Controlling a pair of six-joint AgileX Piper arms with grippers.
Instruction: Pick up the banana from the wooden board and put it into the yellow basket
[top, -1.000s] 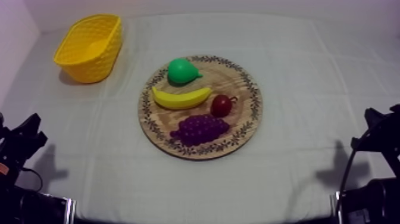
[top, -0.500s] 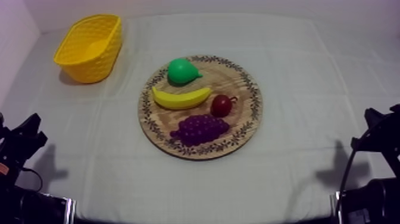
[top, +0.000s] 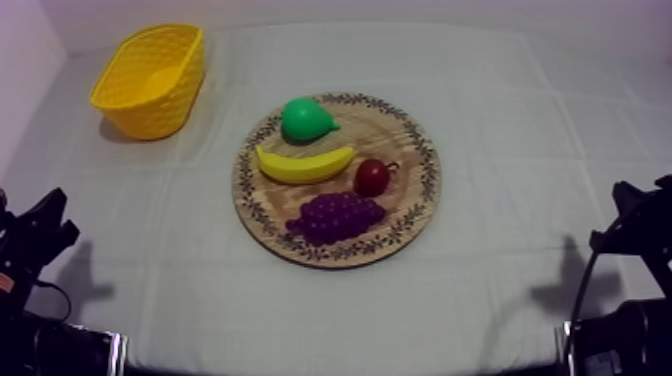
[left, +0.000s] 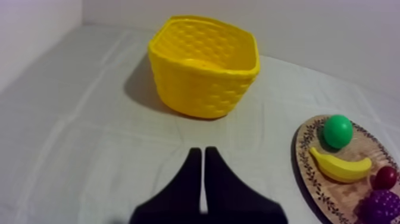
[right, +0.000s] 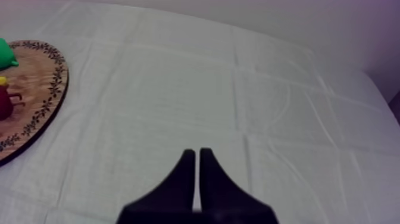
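The banana (top: 305, 164) lies on the wooden board (top: 418, 205), which sits at the middle of the table (top: 520, 110). It rests crosswise on the board's left half, both ends curving toward the far edge, and neither arm touches it. The green pear (top: 305, 120) is just beside it on the far-edge side. The bunch of grapes (top: 337, 217) is near it on the near-edge side. The small red fruit (top: 372, 178) sits just off its right end — close, though whether the two touch cannot be told.

The yellow basket (top: 150, 80) stands upright at the far left corner, well apart from the board.

The left gripper (left: 202, 156) hangs well above the table by the near left corner, over the grey-white cloth (right: 268, 89). Its fingers are pressed together into a narrow wedge, clenched on nothing, and they point toward the basket, with the banana and the board's left rim off to one side. The right gripper (right: 197, 156) hangs well above the table by the near right corner — its fingers likewise clenched together on nothing — above bare cloth, with the board's right rim lying toward the table's middle.
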